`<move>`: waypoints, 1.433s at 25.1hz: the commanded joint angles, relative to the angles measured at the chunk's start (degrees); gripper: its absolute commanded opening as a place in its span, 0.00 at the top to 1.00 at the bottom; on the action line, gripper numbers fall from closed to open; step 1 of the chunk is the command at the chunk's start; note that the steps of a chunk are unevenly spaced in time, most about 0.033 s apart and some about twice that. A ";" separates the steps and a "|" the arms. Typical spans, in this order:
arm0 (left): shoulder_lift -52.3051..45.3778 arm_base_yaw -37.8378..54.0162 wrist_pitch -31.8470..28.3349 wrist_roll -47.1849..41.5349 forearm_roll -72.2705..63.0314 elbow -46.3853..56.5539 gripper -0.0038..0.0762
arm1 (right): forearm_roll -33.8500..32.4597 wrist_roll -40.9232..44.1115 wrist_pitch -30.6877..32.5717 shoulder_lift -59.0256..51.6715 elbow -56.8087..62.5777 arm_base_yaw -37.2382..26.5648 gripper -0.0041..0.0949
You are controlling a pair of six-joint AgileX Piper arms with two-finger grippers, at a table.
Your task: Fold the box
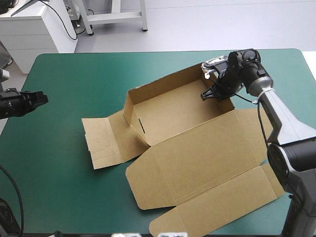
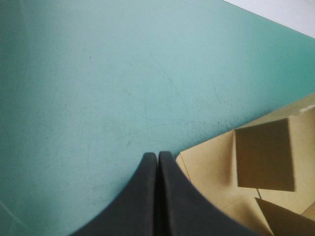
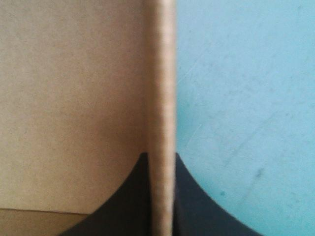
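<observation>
In the high view the box (image 1: 182, 113) lay mid-table (image 1: 74, 69), a half-made tray. Its long axis ran left to right, with the right end turned a little toward the far edge. The right gripper (image 1: 213, 94) was at that right end, pinching the top of the short wall (image 1: 224, 101) there, so it was plainly the nearer arm. The left gripper (image 1: 40, 98) hung at the table's left edge, well apart from the box. The far wall and the left wall stood up, a flap (image 1: 103, 140) lay flat beyond the left wall, and the lid (image 1: 207, 163) lay flat toward the near right corner. In the left wrist view the left gripper's (image 2: 157, 156) fingers met in one point with nothing between them, over bare cover (image 2: 123, 73). The box (image 2: 263, 155) lay ahead and off to one side. In the right wrist view the right gripper (image 3: 161, 158) was all but closed on the wall's edge (image 3: 161, 88), which ran straight ahead between the fingers. The box's inside (image 3: 69, 98) was on one side and cover (image 3: 246, 98) on the other. By my reading, the next move turned on that wall staying upright in the grip.
</observation>
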 commanded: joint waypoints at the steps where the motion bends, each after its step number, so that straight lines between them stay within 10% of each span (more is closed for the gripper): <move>1: -0.29 0.20 -1.82 -0.07 -3.62 -1.46 0.96 | 0.32 -1.33 0.82 -8.09 -2.74 -0.32 0.98; 19: 14.28 -11.27 -0.89 3.03 -12.66 -1.46 0.96 | 22.87 -2.12 -2.09 -20.10 -2.74 -5.97 0.98; 36: 4.92 -26.10 0.74 1.17 -19.77 -1.58 0.96 | 18.25 -1.36 -7.31 -15.66 -2.83 -5.97 0.98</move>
